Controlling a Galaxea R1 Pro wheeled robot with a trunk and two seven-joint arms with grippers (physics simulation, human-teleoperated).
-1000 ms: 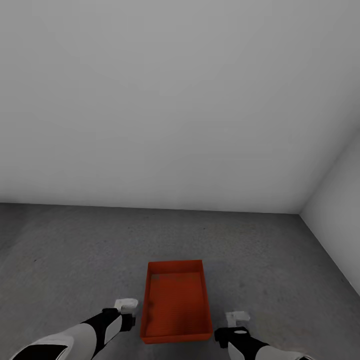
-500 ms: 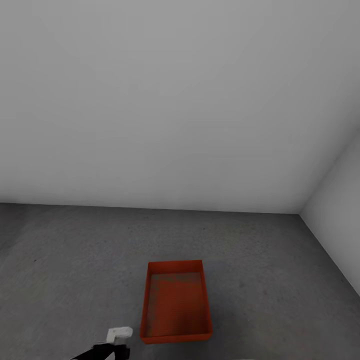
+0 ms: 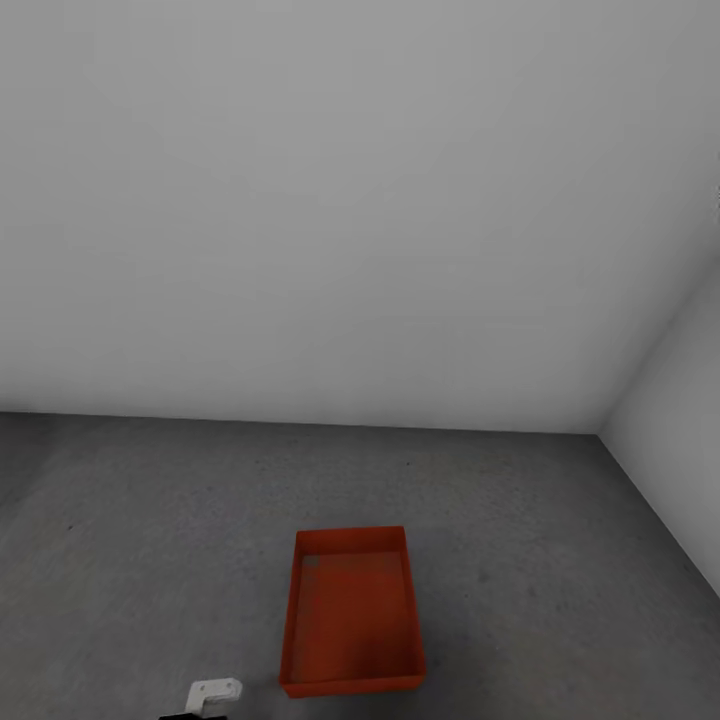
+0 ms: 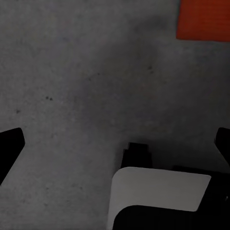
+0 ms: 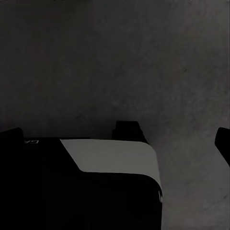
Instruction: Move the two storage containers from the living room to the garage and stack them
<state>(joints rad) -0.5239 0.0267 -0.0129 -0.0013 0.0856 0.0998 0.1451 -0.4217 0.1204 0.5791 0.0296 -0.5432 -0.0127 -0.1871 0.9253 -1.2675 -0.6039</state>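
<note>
Sitting on the dark grey concrete floor, an orange-red storage container rests near the robot, well short of the white far wall. At the head view's near left edge, the left hand stands apart from the container. Its wrist view shows the fingers spread wide, holding nothing, a container corner beyond. The right wrist view shows the right hand likewise spread over bare concrete.

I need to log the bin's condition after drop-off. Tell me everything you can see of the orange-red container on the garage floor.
The orange-red container is a rectangular, topless bin, plastic-looking, with low straight walls and a flat base. It looks empty. It sits upright and flat on the dark grey concrete floor, long side running away from the robot, well clear of the white walls. Nothing touches it; the left claw hangs beside its near left corner, apart from it.
</note>
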